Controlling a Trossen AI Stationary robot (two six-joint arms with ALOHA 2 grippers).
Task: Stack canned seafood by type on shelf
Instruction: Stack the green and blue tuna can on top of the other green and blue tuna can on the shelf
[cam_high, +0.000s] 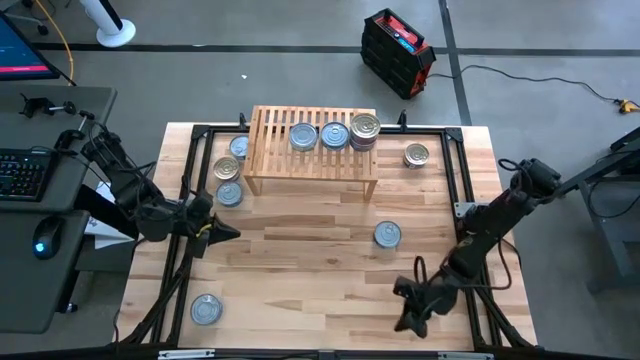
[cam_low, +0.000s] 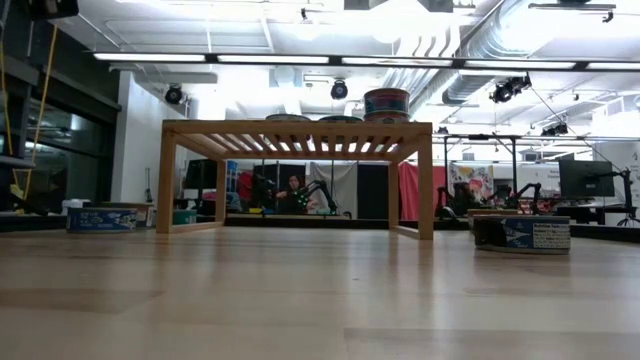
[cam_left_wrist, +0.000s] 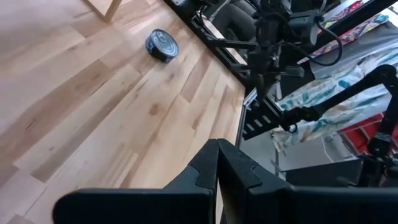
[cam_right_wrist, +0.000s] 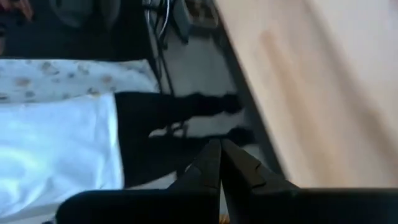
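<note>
The left gripper (cam_high: 228, 232) is clenched and empty, near the table's left edge; two tins (cam_high: 228, 182) lie just beyond it. The shelf (cam_high: 312, 160) carries the stacked tins (cam_high: 364, 131). The right gripper (cam_high: 408, 322) is clenched, empty, at the near right edge, with one tin (cam_high: 387, 234) farther in.

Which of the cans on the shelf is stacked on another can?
The gold-lidded can at the shelf's right end; it sits raised on another can, while the two silvery-blue-lidded cans beside it lie singly.

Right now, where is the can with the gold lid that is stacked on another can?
In the high view, the stacked gold-lid can is on the shelf, at the right end of its row, beside a blue-lid can.
</note>
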